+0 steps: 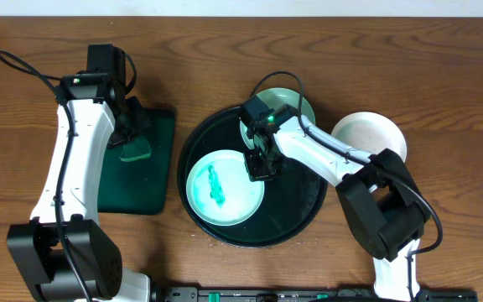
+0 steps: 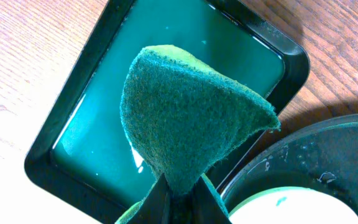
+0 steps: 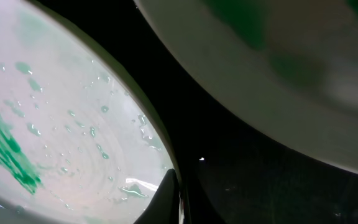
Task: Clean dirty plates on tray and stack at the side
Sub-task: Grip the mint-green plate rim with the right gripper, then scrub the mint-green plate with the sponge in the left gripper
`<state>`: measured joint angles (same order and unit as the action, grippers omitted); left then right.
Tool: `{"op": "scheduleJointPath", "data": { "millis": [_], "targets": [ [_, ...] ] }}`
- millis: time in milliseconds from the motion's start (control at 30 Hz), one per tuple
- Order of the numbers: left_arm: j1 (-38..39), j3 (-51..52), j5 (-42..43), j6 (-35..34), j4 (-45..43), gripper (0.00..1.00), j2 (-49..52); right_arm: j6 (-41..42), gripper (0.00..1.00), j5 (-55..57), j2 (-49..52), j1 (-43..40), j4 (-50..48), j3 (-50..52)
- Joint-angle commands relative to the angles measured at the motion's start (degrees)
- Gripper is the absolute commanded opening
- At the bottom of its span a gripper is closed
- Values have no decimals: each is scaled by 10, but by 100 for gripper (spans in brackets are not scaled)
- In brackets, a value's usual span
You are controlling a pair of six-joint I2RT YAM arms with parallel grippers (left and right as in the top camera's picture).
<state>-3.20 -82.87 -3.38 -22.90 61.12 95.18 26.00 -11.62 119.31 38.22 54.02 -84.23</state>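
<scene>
In the overhead view the round black tray (image 1: 296,214) holds a pale mint plate (image 1: 225,189) with a green smear. A second smeared plate (image 1: 300,105) lies at the tray's back, partly under my right arm. A clean white plate (image 1: 369,134) sits on the table to the tray's right. My right gripper (image 1: 260,168) is at the front plate's right rim. In the right wrist view its fingers (image 3: 178,199) close on that wet plate's rim (image 3: 61,112), with the other plate (image 3: 260,81) above. My left gripper (image 1: 132,138) is shut on a green sponge (image 2: 191,112).
A dark green rectangular tray (image 1: 153,184) lies left of the round tray, wet inside in the left wrist view (image 2: 73,180), with the sponge held above it. The round tray's rim (image 2: 328,143) and the smeared plate (image 2: 291,205) show at that view's lower right. Bare wooden table surrounds both trays.
</scene>
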Motion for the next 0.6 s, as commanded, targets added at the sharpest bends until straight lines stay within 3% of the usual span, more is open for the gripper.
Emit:
{"op": "scheduleJointPath", "data": {
  "millis": [0,200,367,567],
  "targets": [
    [2,3,-1,-15,2,7,-3,23,1,-7,25,5,-7,-1],
    [19,6,3,-23,1,7,-3,19,21,-6,27,9,-14,-1],
    [33,14,16,-32,0,7,-1,16,1,-16,37,7,-14,-1],
    [67,52,78,-57,-1,7,-1,16,1,-25,37,-6,-15,-1]
  ]
}}
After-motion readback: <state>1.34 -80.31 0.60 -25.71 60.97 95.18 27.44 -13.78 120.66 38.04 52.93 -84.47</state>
